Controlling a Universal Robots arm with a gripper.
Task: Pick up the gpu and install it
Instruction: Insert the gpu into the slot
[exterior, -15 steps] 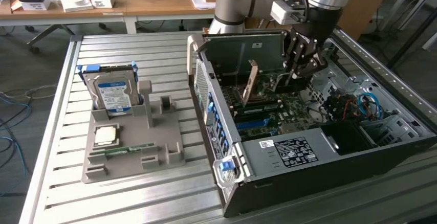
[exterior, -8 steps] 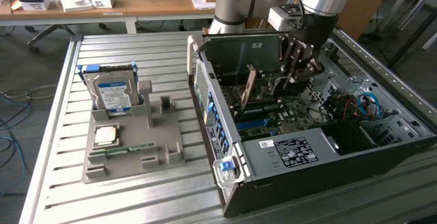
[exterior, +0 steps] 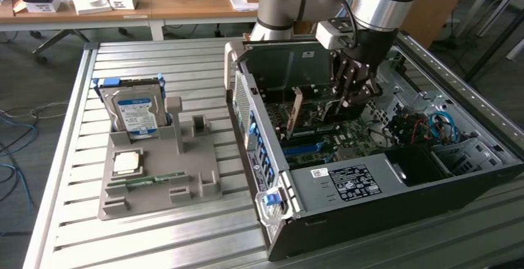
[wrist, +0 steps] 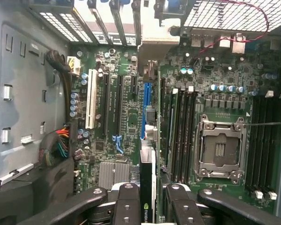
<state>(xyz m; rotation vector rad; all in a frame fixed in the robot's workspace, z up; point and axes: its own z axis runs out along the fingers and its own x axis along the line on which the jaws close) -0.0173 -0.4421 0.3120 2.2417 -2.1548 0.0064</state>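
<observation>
**Card lifted and inside the case, seating unconfirmed**

The open computer case (exterior: 352, 180) lies on the slatted table (exterior: 156, 238), with the arm reaching down into it. Beside it, on the exterior view's left, the grey tray (exterior: 192, 171) holds the hard drive (exterior: 137, 114) and smaller parts. So the pick-up looks done.

Over the motherboard (wrist: 225, 89), the gpu (wrist: 148, 176) stands on edge in line with the blue slot (wrist: 146, 96). The gripper (wrist: 149, 206) has it. Its fingers (wrist: 129, 201) are mostly closed, clamping the card's top edge from both sides.

Whether the card is pressed fully home I cannot tell. Letting go is not yet done.
</observation>
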